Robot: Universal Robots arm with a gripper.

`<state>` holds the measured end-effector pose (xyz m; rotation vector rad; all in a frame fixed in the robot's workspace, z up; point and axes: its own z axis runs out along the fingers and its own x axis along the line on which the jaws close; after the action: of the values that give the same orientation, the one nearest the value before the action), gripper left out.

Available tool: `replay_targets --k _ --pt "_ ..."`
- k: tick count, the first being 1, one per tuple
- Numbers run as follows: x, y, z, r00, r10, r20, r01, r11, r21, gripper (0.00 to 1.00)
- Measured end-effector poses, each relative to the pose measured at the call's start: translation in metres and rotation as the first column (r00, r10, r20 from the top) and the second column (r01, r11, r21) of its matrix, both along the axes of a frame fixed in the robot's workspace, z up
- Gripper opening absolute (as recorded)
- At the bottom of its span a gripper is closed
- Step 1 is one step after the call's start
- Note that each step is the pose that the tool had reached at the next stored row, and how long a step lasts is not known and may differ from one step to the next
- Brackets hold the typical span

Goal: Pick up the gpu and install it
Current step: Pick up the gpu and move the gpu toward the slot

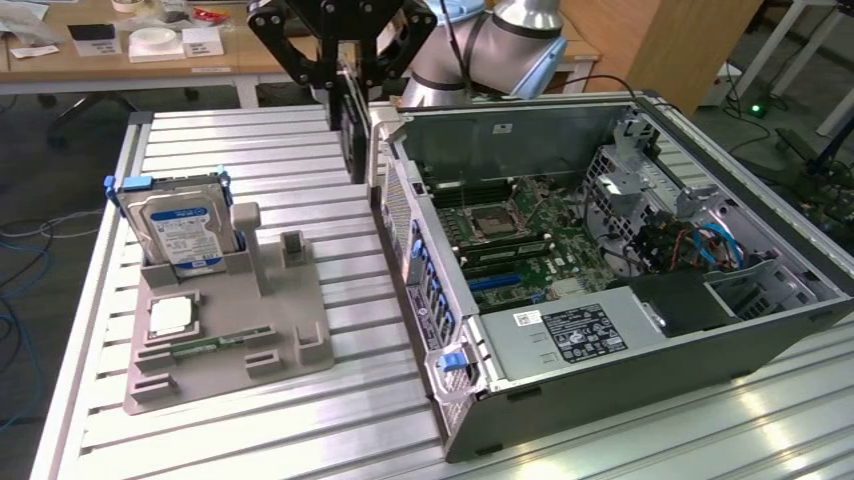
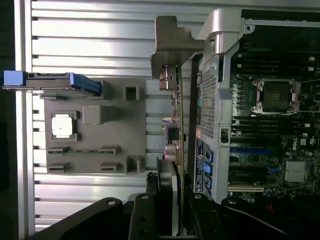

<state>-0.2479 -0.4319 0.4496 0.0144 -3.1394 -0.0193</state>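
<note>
The gpu hangs on edge above the slatted table, between the grey parts holder and the open computer case. My gripper is shut on its upper edge. In the wrist view the gpu appears edge-on, its silver end bracket pointing away from my gripper, and black fingers clamp it from both sides. The card sits just outside the case's rear wall. The motherboard lies exposed inside the case, with a blue slot near its middle.
The grey parts holder carries a silver hard drive with a blue label, a small square chip and a narrow green memory stick. The case takes up the exterior view's right. Desks with clutter stand behind.
</note>
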Motion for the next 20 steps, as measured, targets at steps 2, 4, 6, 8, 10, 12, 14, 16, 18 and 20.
replay_targets --k 2,4,6,8,10,12,14,16,18,20 --pt "0.003 0.0000 0.0000 1.0000 0.001 -0.0001 -0.001 1.0000 -0.0001 0.28" --pt "0.005 0.0000 0.0000 1.0000 0.001 -0.0001 -0.001 1.0000 -0.0001 0.28" --pt "0.008 0.0000 0.0000 1.0000 0.002 0.0000 -0.002 1.0000 -0.0001 0.28" --pt "0.011 0.0000 0.0001 1.0000 0.002 -0.0001 -0.002 1.0000 -0.0001 0.28" --pt "0.013 0.0000 0.0001 1.0000 0.003 -0.0001 -0.003 1.0000 -0.0001 0.28" --pt "0.016 0.0000 0.0001 1.0000 0.004 -0.0001 -0.004 1.0000 -0.0001 0.28" --pt "0.019 0.0000 0.0000 1.0000 0.004 -0.0001 -0.004 1.0000 -0.0001 0.28" --pt "0.021 0.0000 0.0000 1.0000 0.005 0.0000 -0.005 1.0000 -0.0001 0.28" --pt "0.024 0.0000 0.0000 1.0000 0.005 -0.0001 -0.005 1.0000 -0.0001 0.28" --pt "0.027 0.0000 0.0000 1.0000 0.006 0.0000 -0.006 1.0000 0.0000 0.28"
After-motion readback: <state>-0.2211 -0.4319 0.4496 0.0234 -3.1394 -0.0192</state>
